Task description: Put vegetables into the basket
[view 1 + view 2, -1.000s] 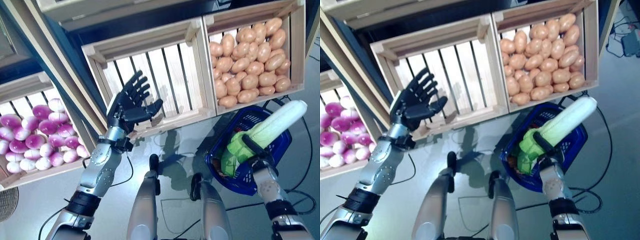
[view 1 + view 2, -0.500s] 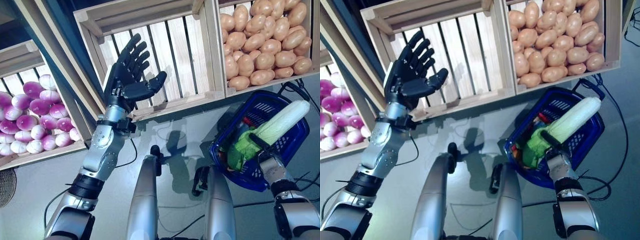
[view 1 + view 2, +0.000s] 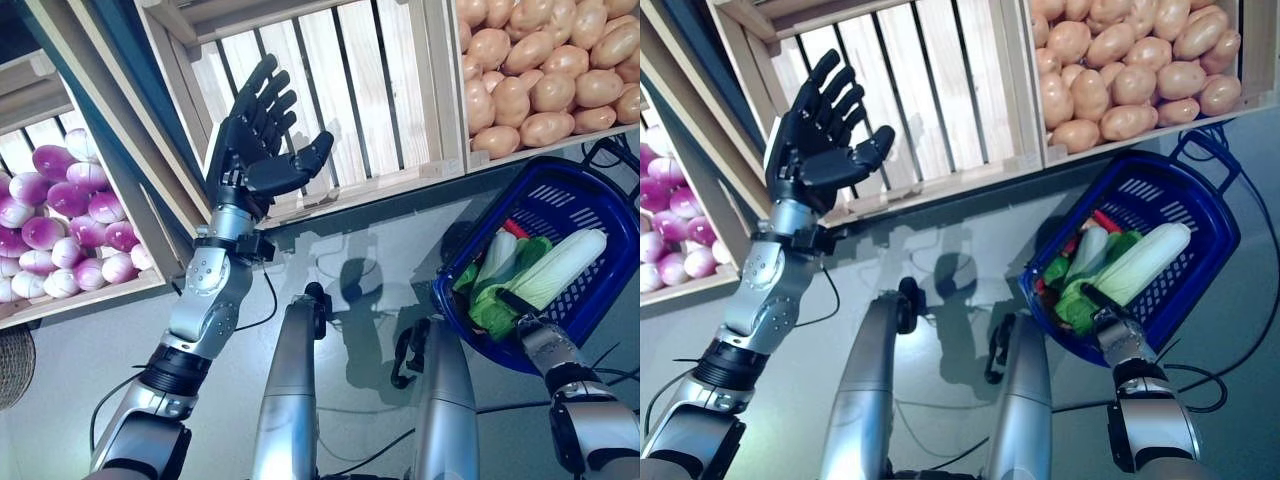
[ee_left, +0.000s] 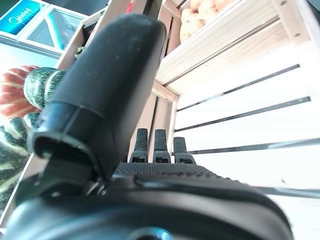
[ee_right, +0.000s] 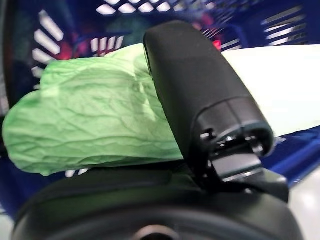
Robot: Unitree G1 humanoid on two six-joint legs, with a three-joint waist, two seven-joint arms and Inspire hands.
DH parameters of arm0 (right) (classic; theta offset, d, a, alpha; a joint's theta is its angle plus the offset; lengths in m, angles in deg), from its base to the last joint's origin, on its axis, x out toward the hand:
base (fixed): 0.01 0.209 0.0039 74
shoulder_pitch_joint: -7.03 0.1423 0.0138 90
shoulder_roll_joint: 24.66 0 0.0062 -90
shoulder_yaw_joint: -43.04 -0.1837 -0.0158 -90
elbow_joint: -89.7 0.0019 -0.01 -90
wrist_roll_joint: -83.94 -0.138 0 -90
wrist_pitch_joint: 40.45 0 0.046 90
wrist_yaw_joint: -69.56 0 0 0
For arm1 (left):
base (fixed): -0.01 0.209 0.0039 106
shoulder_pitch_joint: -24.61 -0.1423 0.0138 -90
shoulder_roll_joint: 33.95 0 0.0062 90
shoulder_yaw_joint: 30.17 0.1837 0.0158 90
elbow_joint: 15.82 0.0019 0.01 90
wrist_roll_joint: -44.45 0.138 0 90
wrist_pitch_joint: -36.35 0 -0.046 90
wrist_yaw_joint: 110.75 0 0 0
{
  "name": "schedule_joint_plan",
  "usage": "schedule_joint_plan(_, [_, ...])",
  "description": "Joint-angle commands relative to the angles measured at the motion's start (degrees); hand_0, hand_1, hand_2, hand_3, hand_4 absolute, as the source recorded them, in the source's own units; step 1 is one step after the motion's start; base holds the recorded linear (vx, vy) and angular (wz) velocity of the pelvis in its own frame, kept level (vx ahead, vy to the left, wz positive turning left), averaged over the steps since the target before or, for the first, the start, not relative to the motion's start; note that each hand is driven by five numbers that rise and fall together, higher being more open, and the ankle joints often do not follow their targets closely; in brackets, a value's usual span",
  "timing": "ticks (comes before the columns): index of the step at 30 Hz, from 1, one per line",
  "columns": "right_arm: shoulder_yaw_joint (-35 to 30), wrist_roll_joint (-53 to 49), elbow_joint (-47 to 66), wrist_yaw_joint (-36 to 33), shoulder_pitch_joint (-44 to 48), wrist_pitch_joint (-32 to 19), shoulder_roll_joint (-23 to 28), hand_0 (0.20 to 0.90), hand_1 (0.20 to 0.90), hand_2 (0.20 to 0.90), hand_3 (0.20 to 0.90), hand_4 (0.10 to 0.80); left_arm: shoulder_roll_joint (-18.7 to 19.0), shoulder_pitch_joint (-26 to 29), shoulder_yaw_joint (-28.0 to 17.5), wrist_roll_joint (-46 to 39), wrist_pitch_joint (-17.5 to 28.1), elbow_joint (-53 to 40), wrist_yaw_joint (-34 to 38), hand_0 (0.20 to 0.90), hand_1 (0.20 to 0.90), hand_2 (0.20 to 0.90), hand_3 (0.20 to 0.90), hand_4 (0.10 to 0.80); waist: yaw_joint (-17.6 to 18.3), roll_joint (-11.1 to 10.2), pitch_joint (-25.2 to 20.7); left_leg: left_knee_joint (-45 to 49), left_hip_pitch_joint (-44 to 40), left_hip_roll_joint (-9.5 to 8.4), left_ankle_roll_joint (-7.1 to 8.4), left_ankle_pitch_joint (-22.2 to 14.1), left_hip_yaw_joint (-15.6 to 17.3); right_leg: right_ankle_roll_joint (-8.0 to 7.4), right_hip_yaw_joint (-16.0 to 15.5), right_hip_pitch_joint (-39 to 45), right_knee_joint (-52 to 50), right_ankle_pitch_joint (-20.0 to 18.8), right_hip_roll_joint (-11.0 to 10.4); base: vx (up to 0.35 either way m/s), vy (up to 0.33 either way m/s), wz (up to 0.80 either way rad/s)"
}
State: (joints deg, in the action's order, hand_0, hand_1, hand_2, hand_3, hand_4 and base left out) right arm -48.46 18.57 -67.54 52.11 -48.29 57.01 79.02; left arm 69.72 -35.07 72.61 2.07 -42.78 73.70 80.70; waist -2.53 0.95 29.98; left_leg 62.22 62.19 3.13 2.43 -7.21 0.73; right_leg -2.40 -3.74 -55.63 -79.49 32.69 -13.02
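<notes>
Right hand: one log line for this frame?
right hand: shut on napa cabbage | cabbage over blue basket | left hand: open, idle, raised

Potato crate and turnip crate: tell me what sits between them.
An empty slatted wooden crate, shown in both eye views; the open left hand is raised before it.

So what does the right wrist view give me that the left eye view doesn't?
Only the right wrist view shows the thumb pressed over the cabbage's green leaves up close. Of the two, only the left eye view shows the open left hand raised before the empty crate, the potatoes, the turnips and a second cabbage in the basket. Both show the held cabbage over the blue basket.
</notes>
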Motion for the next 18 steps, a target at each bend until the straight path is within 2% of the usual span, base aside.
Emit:
schedule_joint_plan(1, [-0.4, 4.5, -2.2, -0.4, 1.6, -0.8, 2.2, 0.9, 0.9, 0.9, 0.9, 0.8, -2.6, 7.0, -1.4, 1.3, 4.5, -8.0, -0.4, 0.9, 0.9, 0.9, 0.9, 0.8, 0.0, 1.8, -0.2, 11.5, -4.9, -0.04, -3.88, -17.4, 0.7, 2.36, -0.3, -0.6, 5.1, -10.2, 0.4, 0.03, 0.056, 0.02])
schedule_joint_plan(9, [0.6, 5.2, -2.1, -2.0, 2.2, -0.4, 2.9, 0.9, 0.9, 0.9, 0.9, 0.8, -2.7, 5.8, -0.8, -0.1, 3.2, -8.0, -1.9, 0.9, 0.9, 0.9, 0.9, 0.8, 0.2, 2.0, -0.2, 11.8, -5.1, 0.09, -3.67, -17.5, 1.3, 2.36, 0.0, -0.6, 5.4, -10.7, 0.8, 0.015, 0.035, -0.01])
schedule_joint_plan(15, [0.7, 9.3, -2.3, -5.4, 1.2, 0.0, 3.2, 0.9, 0.9, 0.9, 0.9, 0.8, -2.3, 4.8, -0.4, -3.0, 3.3, -8.9, -6.0, 0.9, 0.9, 0.9, 0.9, 0.8, 0.2, 1.9, -0.2, 11.0, -6.2, 0.53, -3.49, -16.6, 1.5, 2.15, -0.2, 0.3, 6.6, -12.0, 1.0, 0.025, 0.007, 0.0])
schedule_joint_plan(18, [1.2, 14.2, -3.0, -10.0, 1.0, -0.7, 3.3, 0.9, 0.9, 0.9, 0.9, 0.8, -2.6, 4.2, 0.3, -5.0, 4.7, -9.0, -8.3, 0.9, 0.9, 0.9, 0.9, 0.8, 0.4, 1.8, -0.2, 6.2, -8.2, 1.15, -2.66, -14.5, 1.9, 1.21, -0.1, 2.0, 10.8, -14.4, 1.6, 0.028, 0.018, 0.01])
